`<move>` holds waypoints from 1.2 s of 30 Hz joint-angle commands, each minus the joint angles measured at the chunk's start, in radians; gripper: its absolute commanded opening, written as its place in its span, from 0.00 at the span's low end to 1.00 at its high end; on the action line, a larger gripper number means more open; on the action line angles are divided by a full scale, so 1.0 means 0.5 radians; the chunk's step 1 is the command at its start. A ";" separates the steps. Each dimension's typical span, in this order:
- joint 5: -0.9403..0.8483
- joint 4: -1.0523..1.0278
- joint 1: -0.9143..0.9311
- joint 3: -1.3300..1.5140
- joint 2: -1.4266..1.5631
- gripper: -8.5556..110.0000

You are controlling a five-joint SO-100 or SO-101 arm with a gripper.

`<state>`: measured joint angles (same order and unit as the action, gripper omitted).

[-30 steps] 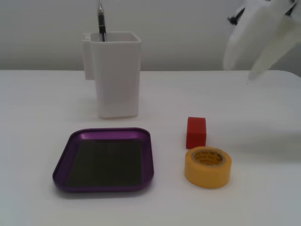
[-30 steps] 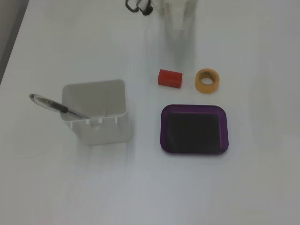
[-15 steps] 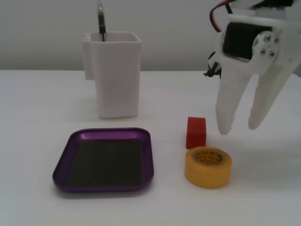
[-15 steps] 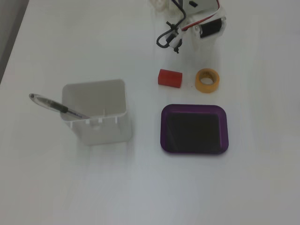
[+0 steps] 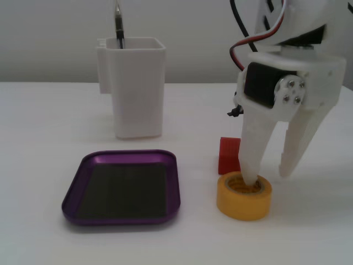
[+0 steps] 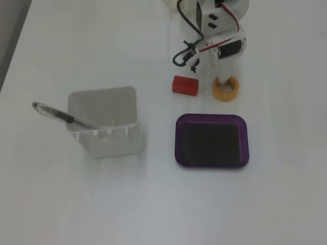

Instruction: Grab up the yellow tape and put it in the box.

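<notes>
The yellow tape (image 5: 242,203) lies flat on the white table, to the right of the purple box (image 5: 118,220), which has nothing in it. My white gripper (image 5: 268,176) is open and comes down over the tape. One of its fingers (image 5: 251,165) reaches into the cardboard core. The other ends outside the roll, a little off its right side. In the fixed view from above, the tape (image 6: 219,94) sits just beyond the box's (image 6: 179,143) far right corner, with my gripper (image 6: 227,76) over it.
A small red cube (image 5: 228,155) sits just behind and left of the tape, close to my finger. A tall white container (image 5: 138,88) holding a pen (image 6: 61,115) stands behind the box.
</notes>
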<state>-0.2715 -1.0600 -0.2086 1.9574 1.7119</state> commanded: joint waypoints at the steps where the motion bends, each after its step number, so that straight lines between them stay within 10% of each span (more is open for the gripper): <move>1: 0.012 0.095 -0.009 -0.055 0.009 0.19; 36: 0.264 0.046 0.117 -0.629 0.374 0.07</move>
<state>-0.1795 -1.0907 -0.1779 1.7058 1.9420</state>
